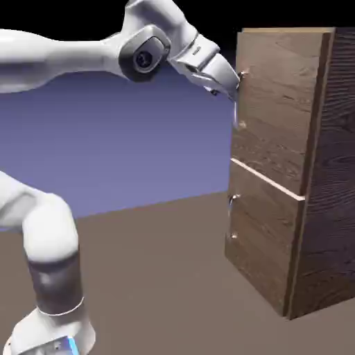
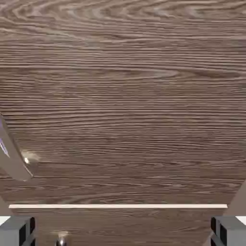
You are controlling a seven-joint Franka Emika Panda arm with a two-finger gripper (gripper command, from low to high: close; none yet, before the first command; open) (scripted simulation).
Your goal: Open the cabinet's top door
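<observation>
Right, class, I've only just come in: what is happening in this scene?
A white robot arm has its tool up against the front of a tall wood-grain cabinet, near the top of the silver handle on the top door. The tool is open, its fingertips wide apart in the hand view, gripping nothing. Both doors look closed; the lower door is untouched.
</observation>
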